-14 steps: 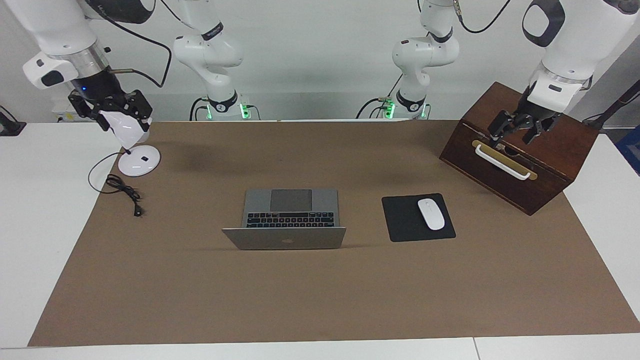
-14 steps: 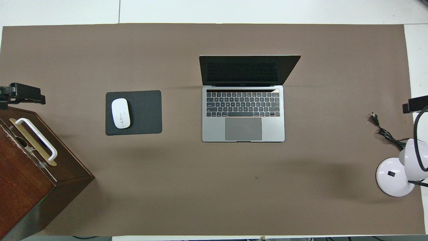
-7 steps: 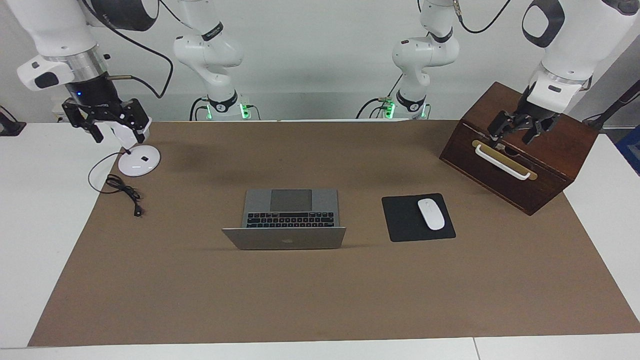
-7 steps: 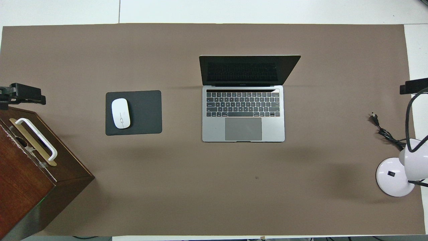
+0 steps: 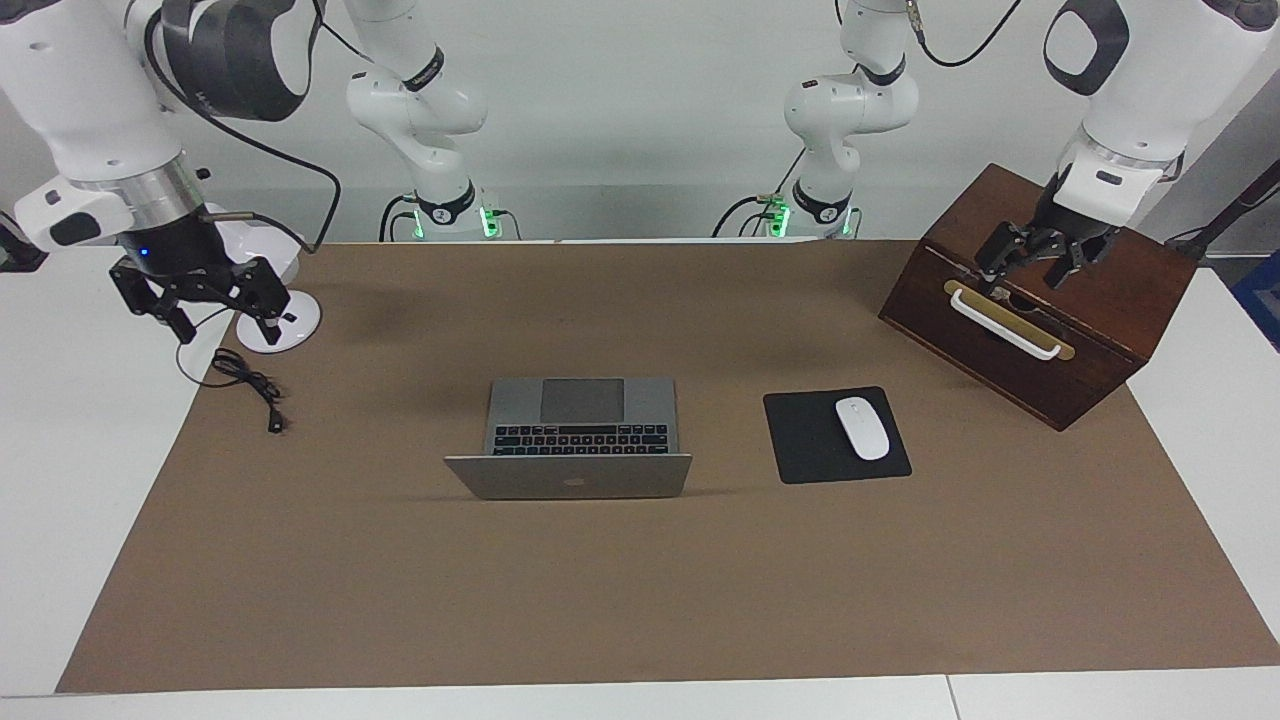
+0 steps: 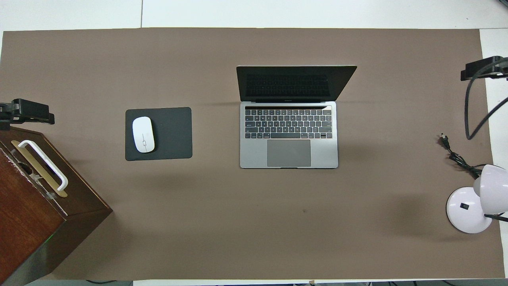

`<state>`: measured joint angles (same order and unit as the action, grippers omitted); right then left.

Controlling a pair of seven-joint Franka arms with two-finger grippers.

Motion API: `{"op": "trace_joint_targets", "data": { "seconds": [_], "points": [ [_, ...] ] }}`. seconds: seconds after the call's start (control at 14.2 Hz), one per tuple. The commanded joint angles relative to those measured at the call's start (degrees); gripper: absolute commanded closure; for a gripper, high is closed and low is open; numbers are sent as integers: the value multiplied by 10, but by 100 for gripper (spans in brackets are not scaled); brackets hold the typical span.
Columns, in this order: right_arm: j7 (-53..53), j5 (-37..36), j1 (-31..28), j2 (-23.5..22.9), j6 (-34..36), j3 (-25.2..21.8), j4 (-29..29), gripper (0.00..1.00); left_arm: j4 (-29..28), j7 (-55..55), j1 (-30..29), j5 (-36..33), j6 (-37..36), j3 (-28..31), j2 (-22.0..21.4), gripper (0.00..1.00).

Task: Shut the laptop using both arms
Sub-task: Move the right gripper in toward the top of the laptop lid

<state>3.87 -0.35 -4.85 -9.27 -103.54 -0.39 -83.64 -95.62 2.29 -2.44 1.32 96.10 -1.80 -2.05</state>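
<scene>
The thin silver-grey metal laptop [image 5: 578, 436] is seen open near the middle of the brown-covered worktop [image 5: 640, 590], its keyboard and trackpad toward the robots and its lid raised, the dark screen tilted back. Nothing is touching it.

A black rectangular mouse pad [image 5: 836, 435] is laid beside the laptop toward the left arm's end of the worktop, apart from it, and a white oval mouse [image 5: 862, 428] is rested on it. A dark brown wooden box with a white handle on a brass plate [image 5: 1040, 300] is placed at the left arm's end, nearer to the robots than the mouse pad. A white desk lamp with a round base [image 5: 278, 322] is placed at the right arm's end, with its black power cord [image 5: 245, 378] lying loose on the worktop next to the base.

The left end effector [image 5: 1030, 263] is held in the air just past the far corner of the wooden box; its fingers are seen spread apart and nothing is gripped. In the overhead view only its dark tip [image 6: 27, 111] is visible at the frame edge.

The right end effector [image 5: 198, 300] is held in the air over the edge of the brown cover well beyond the lamp base, well apart from the laptop; its fingers are spread apart and nothing is gripped. In the overhead view its dark tip [image 6: 482, 70] is seen at the frame edge.
</scene>
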Motion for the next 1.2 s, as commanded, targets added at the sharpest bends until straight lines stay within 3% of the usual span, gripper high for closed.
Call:
{"op": "trace_joint_targets", "data": {
  "seconds": [0.0,0.35,0.56,0.63,0.7,0.77,0.92,0.99,1.13],
  "points": [
    [-16,-7,6,-76,-30,4,70,1,-12,-1,11,-11,22,0,-8,0],
    [-16,-7,10,-164,-61,5,150,1,-14,7,12,-11,42,0,-8,0],
    [-44,-7,27,-189,-74,5,175,14,-22,7,11,-11,44,0,-9,0],
    [-66,-10,42,-199,-74,5,190,19,-25,7,11,-11,44,0,-12,11],
    [-76,-12,51,-210,-75,5,203,30,-26,7,11,-11,43,0,-13,36],
    [-78,-14,57,-211,-79,5,205,61,-25,6,10,-11,44,0,-13,60],
    [-89,-16,66,-211,-85,4,204,91,-26,1,9,-11,48,0,-13,90],
    [-94,-20,66,-211,-85,5,204,100,-26,3,9,-11,59,0,-12,100],
    [-100,-25,73,-210,-84,5,202,100,-32,4,10,-11,66,0,-13,100]
  ]
}}
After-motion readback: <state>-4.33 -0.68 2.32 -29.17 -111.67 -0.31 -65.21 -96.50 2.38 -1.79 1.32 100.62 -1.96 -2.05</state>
